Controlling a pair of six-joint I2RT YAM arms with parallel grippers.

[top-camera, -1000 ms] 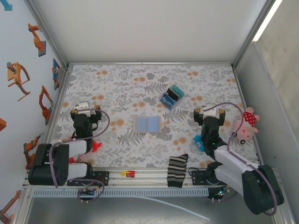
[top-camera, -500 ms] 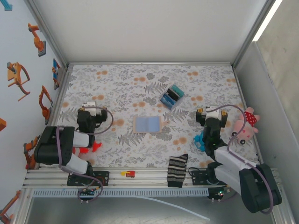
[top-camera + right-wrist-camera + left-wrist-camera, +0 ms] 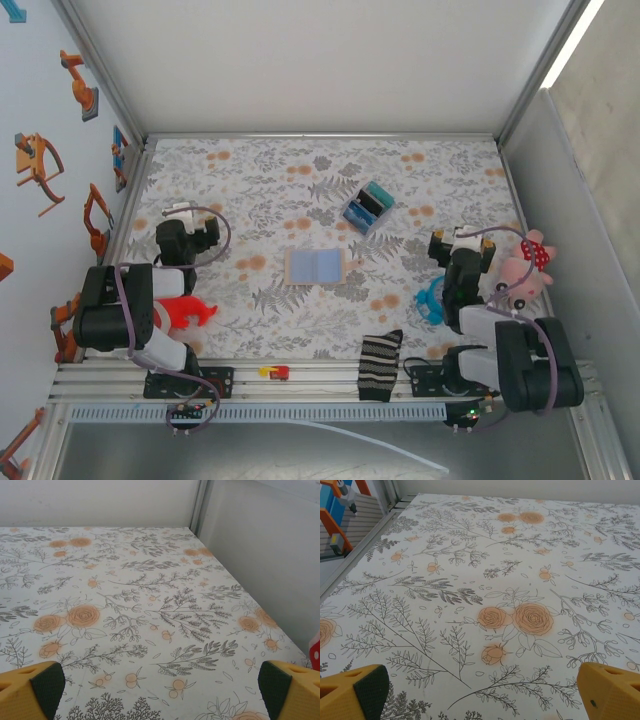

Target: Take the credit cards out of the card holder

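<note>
**Lying open at mid-counter, the card holder sits between two spread end effectors**

The card holder (image 3: 316,265) lies flat on the flower-patterned counter (image 3: 250,190), a little below the centre of the top frame. It is unfolded, with its light blue inner side up in two panels and a tan edge showing along its left side. Its long axis runs left to right across the frame, and the fold between the panels runs up and down. Whether cards sit in its panels is too small to tell.

The left end effector (image 3: 183,212) stands at centre left, pointing toward the top of the frame, well apart from the card holder. In its wrist view the yellow fingers (image 3: 355,692) sit at the two bottom corners, spread wide with nothing between them but patterned cloth. The right end effector (image 3: 459,238) stands at centre right, also pointing up the frame, its dark-padded fingers (image 3: 32,687) likewise wide apart over bare cloth.

A blue, teal and black block (image 3: 368,207) rests up and to the right of the card holder, set diagonally. A red toy (image 3: 188,311) lies beside the left arm at lower left. A cyan object (image 3: 431,300) sits just beside the right arm, and a pink plush toy (image 3: 528,268) lies at the right edge. A striped sock (image 3: 379,365) drapes over the lower edge, near a small red and yellow piece (image 3: 274,372) on the rail. Open cloth lies between each end effector and the card holder.
</note>
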